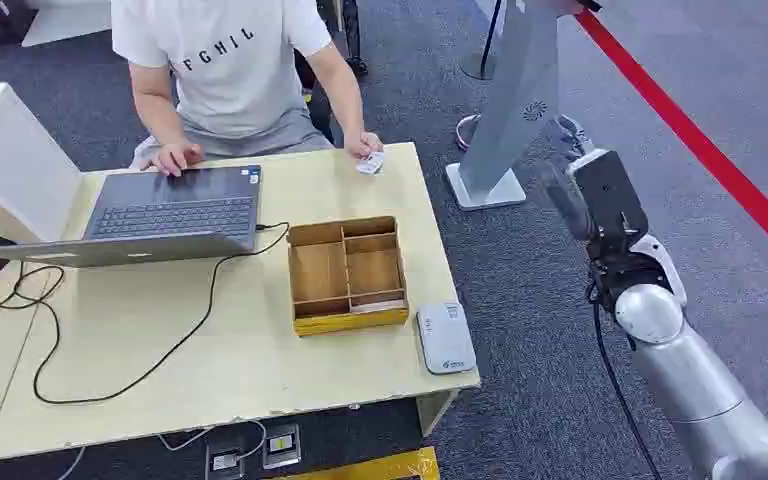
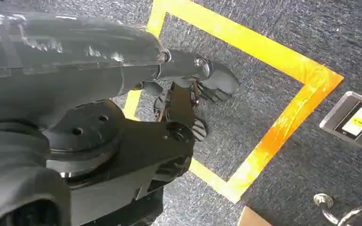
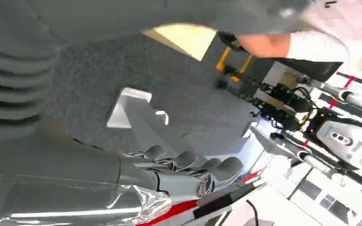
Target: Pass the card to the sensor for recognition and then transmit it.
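A person sits at the far side of the table [image 1: 240, 370] and holds a small white card [image 1: 370, 162] at its far right corner. The white sensor [image 1: 446, 338] lies flat near the table's front right corner. My right hand [image 1: 563, 136] is raised off to the right of the table, beside a grey stand, well apart from the card. In the right wrist view its fingers [image 3: 188, 162] lie straight side by side with nothing in them. My left hand [image 2: 188, 96] hangs over the carpet and holds nothing, its fingers loosely apart.
A wooden compartment box [image 1: 347, 272] stands just left of the sensor. An open laptop [image 1: 175, 215] with a black cable sits at the left, by a white box [image 1: 5, 150]. The grey stand [image 1: 510, 110] and a red floor line [image 1: 720, 165] lie right of the table. Yellow tape [image 2: 283, 66] marks the floor.
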You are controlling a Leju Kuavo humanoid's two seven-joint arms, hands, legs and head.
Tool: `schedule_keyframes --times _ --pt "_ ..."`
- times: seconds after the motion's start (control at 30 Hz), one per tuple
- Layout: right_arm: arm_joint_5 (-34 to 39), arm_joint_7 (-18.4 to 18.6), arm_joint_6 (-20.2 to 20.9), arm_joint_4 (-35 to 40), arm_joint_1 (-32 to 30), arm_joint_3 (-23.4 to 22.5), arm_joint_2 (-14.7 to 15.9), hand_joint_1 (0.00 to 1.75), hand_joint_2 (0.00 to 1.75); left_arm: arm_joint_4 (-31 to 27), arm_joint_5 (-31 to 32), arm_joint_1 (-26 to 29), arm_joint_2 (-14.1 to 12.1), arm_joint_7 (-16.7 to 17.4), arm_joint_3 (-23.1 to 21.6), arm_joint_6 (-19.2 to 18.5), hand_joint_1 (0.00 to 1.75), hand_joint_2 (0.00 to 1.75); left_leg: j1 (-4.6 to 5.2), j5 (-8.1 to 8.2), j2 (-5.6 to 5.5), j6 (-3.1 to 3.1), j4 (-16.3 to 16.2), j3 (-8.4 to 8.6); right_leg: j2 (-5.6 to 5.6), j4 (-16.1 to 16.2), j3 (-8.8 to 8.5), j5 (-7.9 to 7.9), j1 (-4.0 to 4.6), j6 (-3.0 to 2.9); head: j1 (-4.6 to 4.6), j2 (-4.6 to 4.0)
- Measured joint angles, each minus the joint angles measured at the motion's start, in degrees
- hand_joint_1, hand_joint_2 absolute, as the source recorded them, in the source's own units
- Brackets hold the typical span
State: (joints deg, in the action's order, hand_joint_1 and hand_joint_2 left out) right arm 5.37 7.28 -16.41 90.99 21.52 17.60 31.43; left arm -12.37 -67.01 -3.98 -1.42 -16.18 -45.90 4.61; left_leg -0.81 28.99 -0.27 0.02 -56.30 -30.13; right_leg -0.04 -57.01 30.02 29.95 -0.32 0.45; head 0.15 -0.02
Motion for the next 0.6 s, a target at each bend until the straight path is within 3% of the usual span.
schedule_keyframes --times 0.17,0.4,0.6 --pt "-5.1 3.5 1.7 0.0 3.9 5.6 0.0 0.0 1.75 0.1 0.0 -0.1 -0.1 0.0 0.0 0.0 0.0 0.0 0.0 0.0 0.03 0.0 0.0 0.02 0.02 0.0 0.01 0.0 0.0 0.0 -0.02 0.0" --pt "-11.7 8.0 4.7 0.0 7.5 10.2 -0.1 0.0 1.75 0.2 0.0 0.0 -0.2 0.0 0.0 0.0 0.0 0.0 0.02 -0.07 -0.15 0.04 0.0 -0.06 -0.13 0.0 0.04 0.0 -0.01 0.0 0.0 0.0" --pt "-19.9 13.3 8.9 -0.7 13.5 18.2 -0.4 0.0 1.75 0.2 0.0 -0.1 -0.3 0.0 0.0 0.0 0.0 0.0 0.01 -0.09 -0.18 0.01 0.0 -0.05 -0.15 0.0 0.04 0.0 -0.01 0.0 -0.02 0.0"
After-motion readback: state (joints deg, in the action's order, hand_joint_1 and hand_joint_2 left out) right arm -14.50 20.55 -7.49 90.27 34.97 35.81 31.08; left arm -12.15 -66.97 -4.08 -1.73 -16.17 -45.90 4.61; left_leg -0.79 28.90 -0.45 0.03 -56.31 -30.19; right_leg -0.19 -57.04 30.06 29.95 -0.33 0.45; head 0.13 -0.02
